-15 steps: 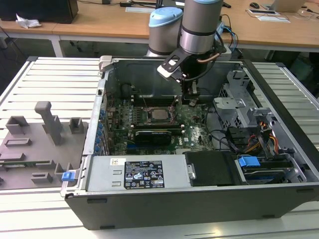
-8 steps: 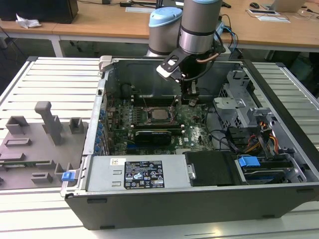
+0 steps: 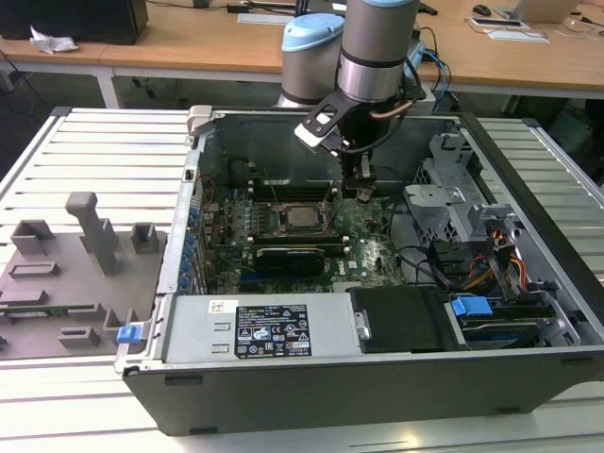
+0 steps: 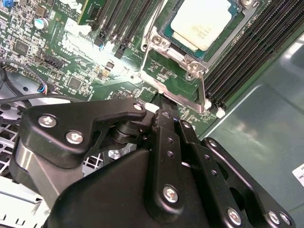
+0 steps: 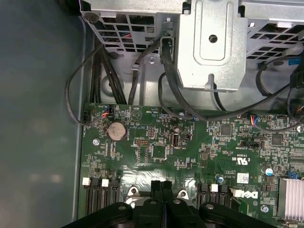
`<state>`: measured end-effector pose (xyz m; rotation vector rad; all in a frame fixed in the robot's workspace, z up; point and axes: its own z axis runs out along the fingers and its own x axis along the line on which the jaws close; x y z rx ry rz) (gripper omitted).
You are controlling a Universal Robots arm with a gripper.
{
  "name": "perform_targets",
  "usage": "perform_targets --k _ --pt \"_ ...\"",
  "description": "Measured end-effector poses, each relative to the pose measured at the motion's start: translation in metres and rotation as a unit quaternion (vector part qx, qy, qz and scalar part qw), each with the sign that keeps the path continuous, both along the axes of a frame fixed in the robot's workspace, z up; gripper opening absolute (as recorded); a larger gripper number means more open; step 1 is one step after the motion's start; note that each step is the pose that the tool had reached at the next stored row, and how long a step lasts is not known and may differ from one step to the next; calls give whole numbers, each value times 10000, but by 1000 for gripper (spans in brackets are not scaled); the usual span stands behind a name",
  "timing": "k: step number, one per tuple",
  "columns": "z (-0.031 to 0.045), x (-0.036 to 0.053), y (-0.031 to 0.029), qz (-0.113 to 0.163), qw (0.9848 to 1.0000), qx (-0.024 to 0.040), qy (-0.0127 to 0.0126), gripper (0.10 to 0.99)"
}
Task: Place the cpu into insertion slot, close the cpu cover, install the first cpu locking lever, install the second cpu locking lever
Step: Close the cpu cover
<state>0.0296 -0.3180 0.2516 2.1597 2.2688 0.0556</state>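
Note:
The cpu [image 3: 303, 218] [image 4: 202, 23] lies flat in the insertion slot [image 3: 280, 224] on the motherboard, its pale silver top showing. The cpu cover [image 4: 159, 43], a thin silver frame, sits down around the chip. A thin metal lever rod [image 4: 203, 92] runs along one side of the socket frame. My gripper [image 3: 363, 195] [image 4: 161, 103] [image 5: 161, 186] is shut with its black fingers pressed together and nothing visible between them. It hangs low over the board at the socket's edge, on the exterior view's right of the chip. Whether the tips touch the lever is hidden.
Long black memory slots [image 4: 247, 52] flank the socket. A black expansion card [image 3: 288, 255] lies in front of it, then the power supply [image 3: 260, 330]. A metal drive cage [image 3: 444, 193] [image 5: 211, 42] with black cables [image 5: 102, 71] stands close by. A grey fixture tray [image 3: 66, 274] sits outside the case.

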Motion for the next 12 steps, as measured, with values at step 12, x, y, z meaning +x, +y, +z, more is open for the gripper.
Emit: perform_targets --k 12 --pt "0 -26 0 0 10000 0 0 106"
